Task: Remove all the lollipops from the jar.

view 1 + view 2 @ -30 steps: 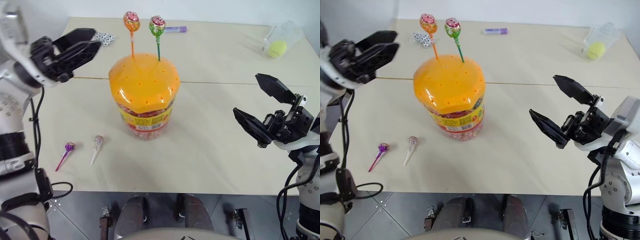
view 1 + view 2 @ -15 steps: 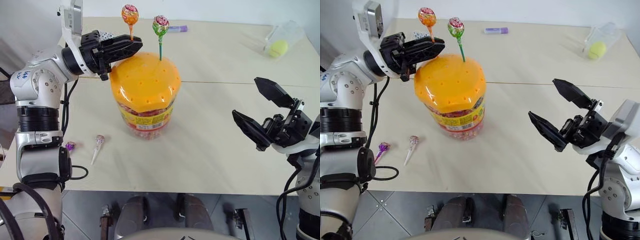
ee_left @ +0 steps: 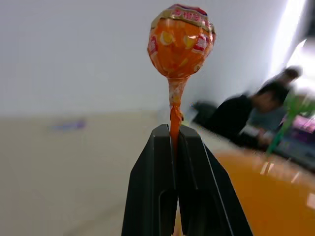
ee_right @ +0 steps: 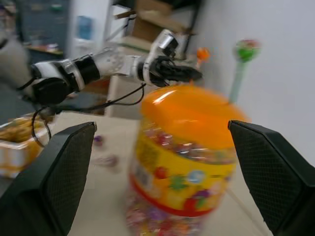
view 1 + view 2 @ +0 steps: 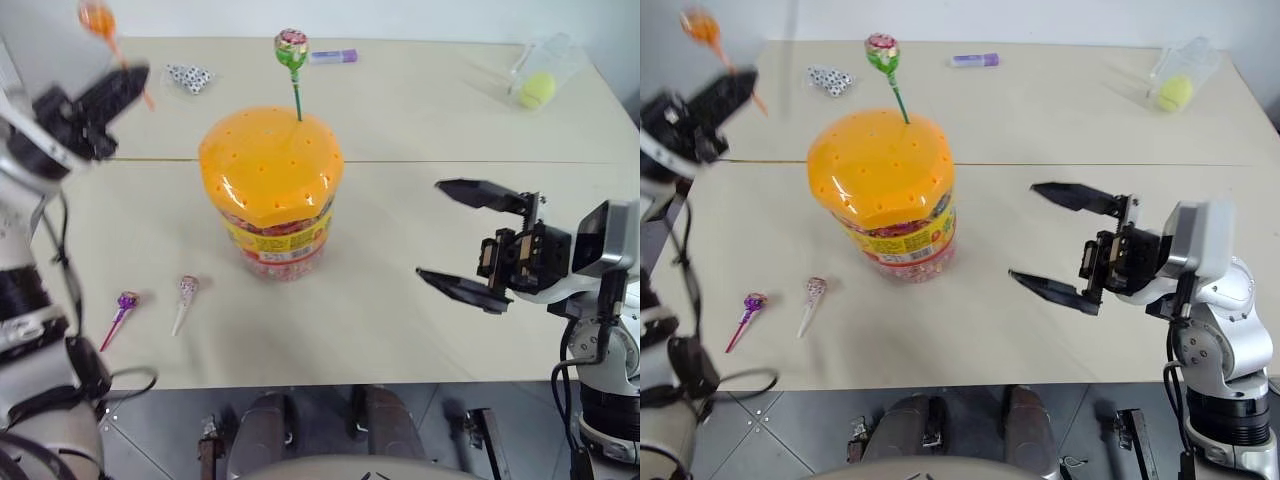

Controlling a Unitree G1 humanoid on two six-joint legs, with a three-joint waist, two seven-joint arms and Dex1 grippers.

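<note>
Left claw: I have my left gripper clamped tight on the orange stick of the orange lollipop, up and off to the left of the jar, clear of the lid; candy head stands above the fingertips.
Right claw: my right gripper hangs with jaws spread wide and nothing in them, to the right of the jar, apart from it, fingers pointing toward it.
Jar: the jar stands upright near the middle of the table, orange lid on, yellow and red label below, wrapped sweets showing through the clear wall.
Green lollipop: I see one green-stick lollipop standing upright in a hole at the far part of the lid.
Loose lollipops: a purple lollipop and a white-stick lollipop lie flat on the table near the front left edge, just beside each other, well apart from the jar.
Far side: a small black-and-white spotted object lies left of the green lollipop's head; a purple tube lies right of it.
Far right corner: a clear container with a yellow ball inside lies on its side.
In the way: between my right gripper and the jar I see bare tabletop; the green lollipop stands on the jar's far side from me.
</note>
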